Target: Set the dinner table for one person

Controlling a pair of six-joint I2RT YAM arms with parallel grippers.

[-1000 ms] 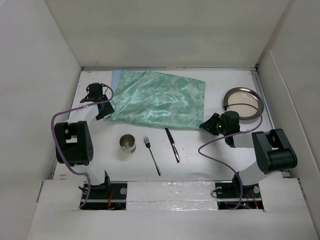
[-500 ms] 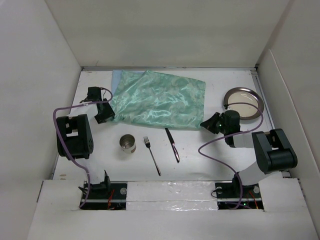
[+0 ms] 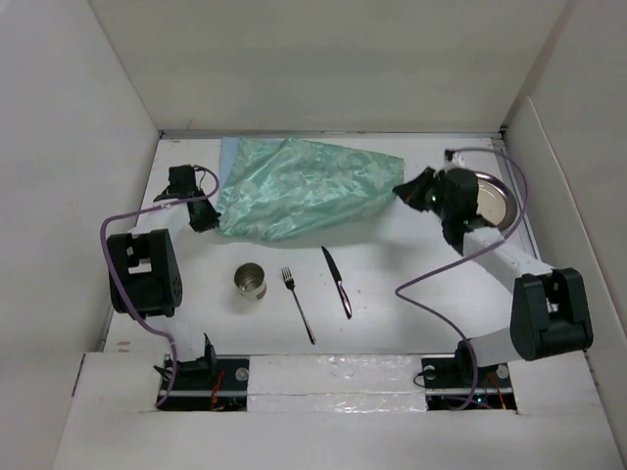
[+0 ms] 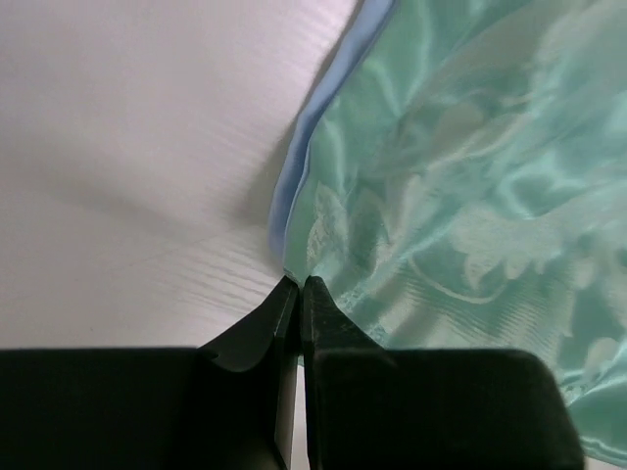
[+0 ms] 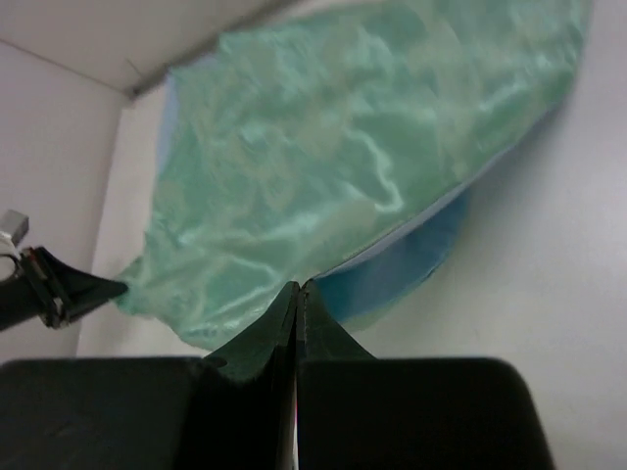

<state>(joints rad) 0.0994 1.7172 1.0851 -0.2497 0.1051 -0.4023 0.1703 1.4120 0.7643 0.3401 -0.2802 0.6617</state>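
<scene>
A shiny green cloth mat (image 3: 304, 186) with a blue underside lies crumpled at the back of the white dinner table (image 3: 411, 294). My left gripper (image 3: 210, 221) is shut on the mat's near-left corner; in the left wrist view the closed tips (image 4: 299, 282) pinch the mat's (image 4: 460, 176) edge low over the table. My right gripper (image 3: 403, 189) is shut on the mat's right corner. The right wrist view shows the tips (image 5: 297, 286) holding the mat (image 5: 323, 166) raised, its blue underside showing.
A round metal plate (image 3: 497, 202) sits at the back right, partly behind the right arm. A metal cup (image 3: 251, 281), a fork (image 3: 298, 304) and a knife (image 3: 338, 282) lie in a row near the front. White walls enclose the table.
Both grippers have closed on the mat's corners. The right arm swung away from me and lifted the right corner, drawing the mat's near edge back. The left arm barely moved.
</scene>
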